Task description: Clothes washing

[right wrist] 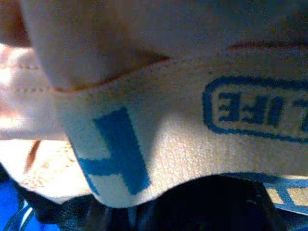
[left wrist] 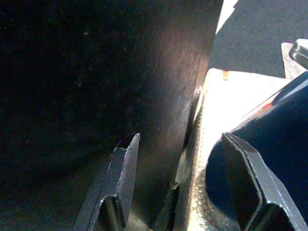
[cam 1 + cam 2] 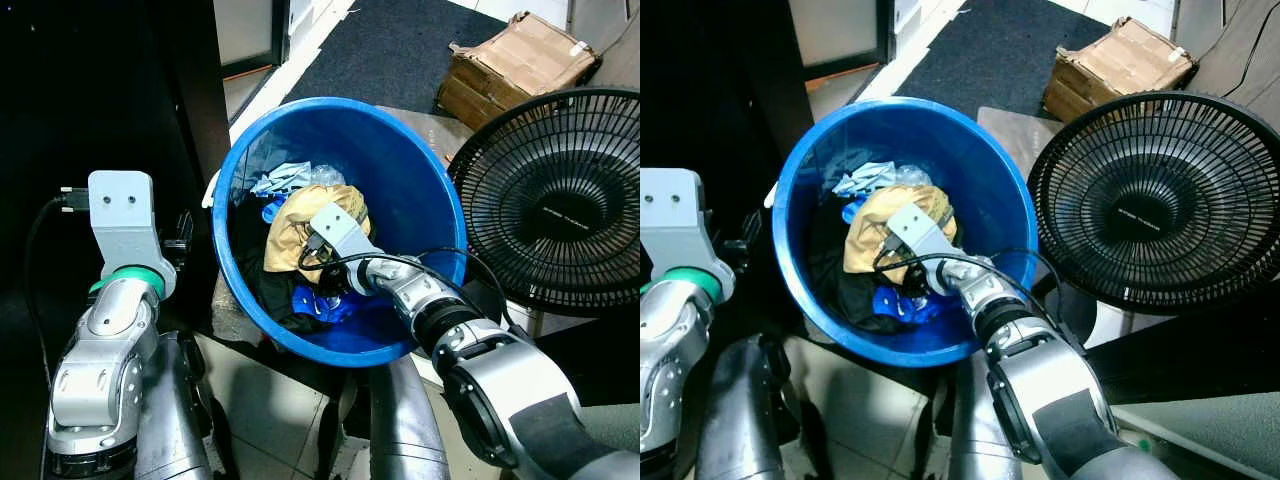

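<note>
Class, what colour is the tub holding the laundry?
Blue. The tub shows best in the left eye view.

A blue tub (image 3: 430, 190) stands tilted. Inside lie a tan garment (image 3: 295, 225), dark clothes (image 3: 262, 280) and blue cloth (image 3: 322, 303).

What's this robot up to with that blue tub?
It is doing laundry. The right gripper has reached down into the blue tub and is buried in the pile of clothes, right against a tan garment with a blue-lettered band. The left gripper hangs open outside the tub, beside a dark cabinet. A black fan stands next to the tub.
</note>
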### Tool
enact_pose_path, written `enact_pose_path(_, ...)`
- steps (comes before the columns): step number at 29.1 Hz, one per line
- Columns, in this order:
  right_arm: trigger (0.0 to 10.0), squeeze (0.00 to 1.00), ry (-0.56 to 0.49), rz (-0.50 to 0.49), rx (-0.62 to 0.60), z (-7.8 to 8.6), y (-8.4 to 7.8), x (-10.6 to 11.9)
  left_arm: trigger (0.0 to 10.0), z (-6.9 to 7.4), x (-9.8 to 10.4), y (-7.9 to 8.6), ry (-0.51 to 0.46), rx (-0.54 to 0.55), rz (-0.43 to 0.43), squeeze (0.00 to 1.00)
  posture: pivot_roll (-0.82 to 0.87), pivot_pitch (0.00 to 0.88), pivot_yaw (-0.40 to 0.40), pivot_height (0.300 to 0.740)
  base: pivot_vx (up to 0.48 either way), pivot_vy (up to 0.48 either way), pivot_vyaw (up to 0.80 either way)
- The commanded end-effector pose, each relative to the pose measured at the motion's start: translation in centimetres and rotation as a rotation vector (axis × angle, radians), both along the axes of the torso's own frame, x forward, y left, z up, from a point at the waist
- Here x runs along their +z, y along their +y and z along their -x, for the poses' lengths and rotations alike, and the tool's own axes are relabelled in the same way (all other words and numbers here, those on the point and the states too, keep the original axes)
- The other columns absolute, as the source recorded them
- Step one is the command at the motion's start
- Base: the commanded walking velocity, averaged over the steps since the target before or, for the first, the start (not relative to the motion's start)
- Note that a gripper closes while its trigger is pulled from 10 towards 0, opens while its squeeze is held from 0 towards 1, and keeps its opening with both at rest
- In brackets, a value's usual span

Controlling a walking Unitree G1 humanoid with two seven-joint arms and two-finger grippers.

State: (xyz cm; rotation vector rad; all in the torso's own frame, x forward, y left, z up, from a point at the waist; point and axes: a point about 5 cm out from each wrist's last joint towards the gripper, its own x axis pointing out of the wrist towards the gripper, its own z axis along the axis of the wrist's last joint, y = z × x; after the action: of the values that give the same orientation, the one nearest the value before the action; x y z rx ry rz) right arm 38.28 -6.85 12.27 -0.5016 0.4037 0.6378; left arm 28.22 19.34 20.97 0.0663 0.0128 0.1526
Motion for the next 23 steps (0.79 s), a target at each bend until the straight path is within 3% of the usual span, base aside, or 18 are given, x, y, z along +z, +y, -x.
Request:
enact_pose_path(1, 0.0, 0.00, 0.095, 0.029, -0.019, 1.1, -1.0, -2.6, 10.0, 0.4, -0.5, 1.1, 0.021, 0.070, -0.005, 0.00, 0.26, 0.336, -0.109, 0.445, 0.000, 0.000, 0.00)
enact_pose_path(6, 0.0, 0.00, 0.064, 0.004, -0.031, 0.8, -1.0, -2.0, 10.0, 0.3, -0.6, 1.1, 0.022, 0.069, -0.005, 0.00, 0.26, 0.334, -0.108, 0.445, 0.000, 0.000, 0.00)
enact_pose_path(10, 0.0, 0.00, -0.008, -0.073, -0.082, -0.1, -1.1, -0.3, 10.0, 0.2, -0.5, 1.2, 0.019, 0.068, -0.005, 0.00, 0.26, 0.321, -0.099, 0.445, 0.000, 0.000, 0.00)
enact_pose_path(14, 0.0, 0.00, -0.146, -0.220, -0.152, -1.7, -1.6, 3.4, 10.0, -0.3, -0.2, 1.2, 0.008, 0.061, -0.007, 0.00, 0.24, 0.298, -0.087, 0.445, 0.000, 0.000, 0.00)
enact_pose_path(20, 0.0, 0.00, -0.292, -0.311, -0.183, -2.9, -2.3, 7.4, 10.0, -1.0, 0.1, 0.9, -0.007, 0.045, -0.005, 0.00, 0.23, 0.274, -0.081, 0.445, 0.000, 0.000, 0.00)
enact_pose_path(21, 2.0, 0.00, -0.329, -0.346, -0.182, -3.2, -2.4, 8.6, 10.0, -1.2, 0.2, 0.8, -0.012, 0.041, -0.004, 0.00, 0.23, 0.266, -0.079, 0.445, 0.000, 0.000, 0.00)
enact_pose_path(23, 2.0, 0.00, -0.350, -0.369, -0.180, -3.3, -2.4, 9.3, 10.0, -1.3, 0.3, 0.8, -0.014, 0.039, -0.004, 0.00, 0.23, 0.266, -0.079, 0.445, 0.000, 0.000, 0.00)
